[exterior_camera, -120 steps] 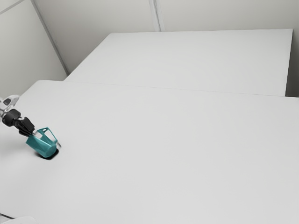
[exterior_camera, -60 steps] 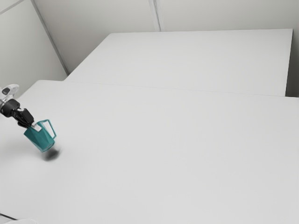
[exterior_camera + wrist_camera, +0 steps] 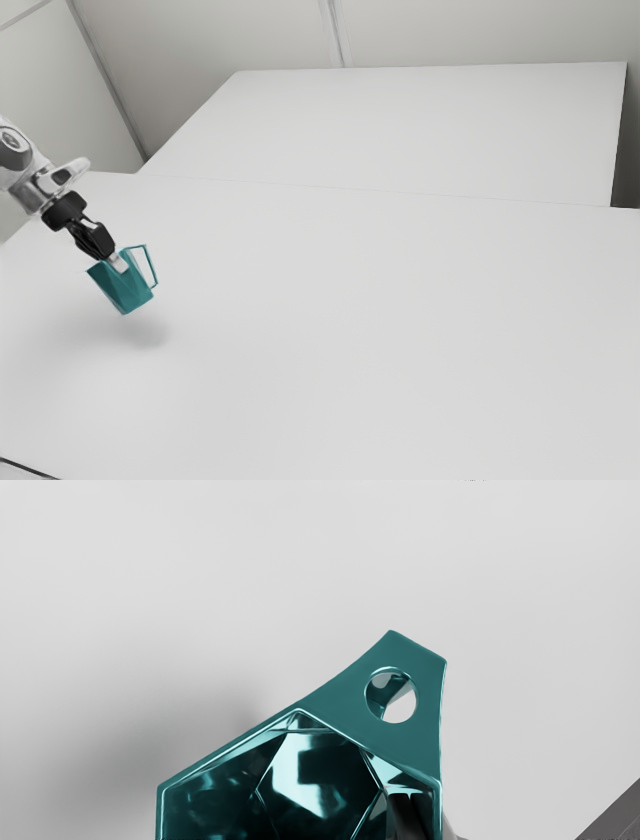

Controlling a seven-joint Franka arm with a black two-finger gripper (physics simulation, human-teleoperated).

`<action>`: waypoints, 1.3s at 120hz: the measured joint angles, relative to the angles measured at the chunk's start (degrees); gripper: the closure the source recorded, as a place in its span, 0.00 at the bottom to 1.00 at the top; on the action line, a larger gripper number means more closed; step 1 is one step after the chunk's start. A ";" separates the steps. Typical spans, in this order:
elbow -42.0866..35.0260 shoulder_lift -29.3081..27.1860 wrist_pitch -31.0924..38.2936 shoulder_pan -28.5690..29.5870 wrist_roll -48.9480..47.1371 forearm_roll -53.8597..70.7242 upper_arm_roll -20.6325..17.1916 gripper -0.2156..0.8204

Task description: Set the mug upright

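Pale walls (image 3: 220, 40) behind; white table (image 3: 380, 330) beneath; tool (image 3: 117, 262) grips tilted mug (image 3: 124, 290).

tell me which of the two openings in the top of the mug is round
The smaller one: the round hole through the flat top of the handle. The wide mouth of the mug has straight edges meeting at corners.

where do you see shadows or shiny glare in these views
Exterior view: a faint, soft-edged shadow on the table, below the raised mug; wrist view: a broad, blurry dark patch on the table beside the mug, and bright reflections inside the mug, while the flat top of its handle looks evenly lit.
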 joint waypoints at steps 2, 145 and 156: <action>-0.57 -0.41 0.78 -1.17 -0.20 0.26 0.37 0.97; -11.56 -1.30 38.08 -34.85 -36.43 24.80 2.87 0.97; -10.47 -0.66 38.60 -34.40 -37.31 25.16 2.83 0.97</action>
